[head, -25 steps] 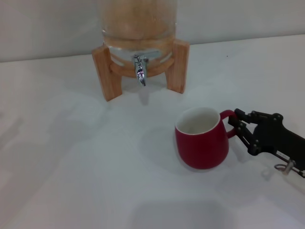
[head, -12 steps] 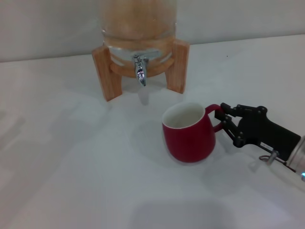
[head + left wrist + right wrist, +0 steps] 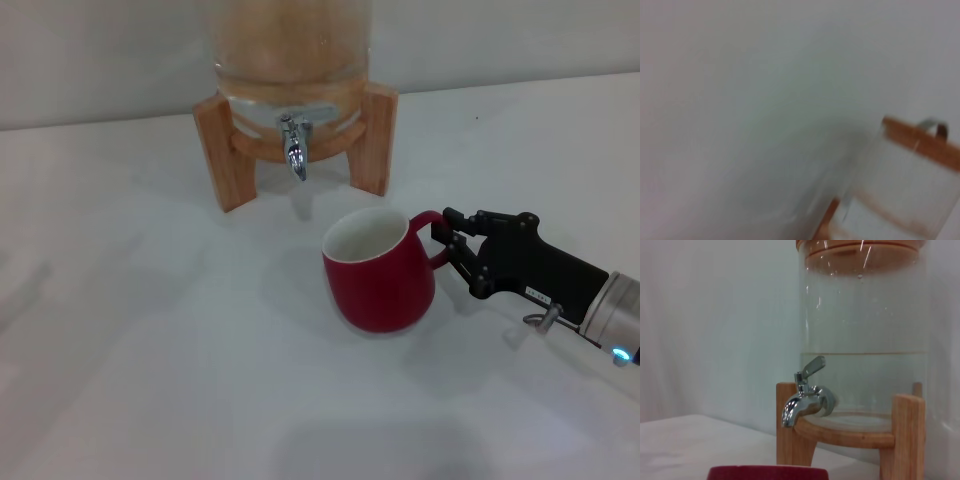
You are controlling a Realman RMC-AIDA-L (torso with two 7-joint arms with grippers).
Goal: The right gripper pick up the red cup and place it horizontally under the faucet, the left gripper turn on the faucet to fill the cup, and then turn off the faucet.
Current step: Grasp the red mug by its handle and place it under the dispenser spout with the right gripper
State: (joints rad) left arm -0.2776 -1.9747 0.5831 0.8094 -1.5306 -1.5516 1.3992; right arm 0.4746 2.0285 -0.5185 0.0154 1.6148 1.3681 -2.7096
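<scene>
Red cup [image 3: 378, 275]: rounded dark red mug, off-white inside, upright and slightly tilted on the white tabletop [image 3: 150, 350]. It stands in front of and a little to the right of the faucet, apart from it and not under the spout. Its loop handle points toward the right arm. In the right wrist view only a strip of its red rim [image 3: 767, 473] shows at the edge.

Right gripper [image 3: 452, 247]: black jointed fingers pinched on the cup's handle, reaching in from the right side. Behind them, a black housing, a white cylindrical arm section and a small blue light.

Faucet [image 3: 294, 146]: small chrome tap with a lever handle, projecting from the front of the dispenser, spout down. In the right wrist view the faucet [image 3: 806, 400] shows side-on, lever angled up and back.

Glass dispenser [image 3: 865, 330]: clear cylinder, liquid filling the lower part, wooden band at the top. It sits on a wooden stand [image 3: 225, 150] with upright legs either side of the faucet.

Obstructions: the stand's right leg is nearest the cup, apart from it; open tabletop lies between cup and spout.

Left gripper: not seen in any view. The left wrist view shows only a blurred part of the dispenser and a pale surface.
</scene>
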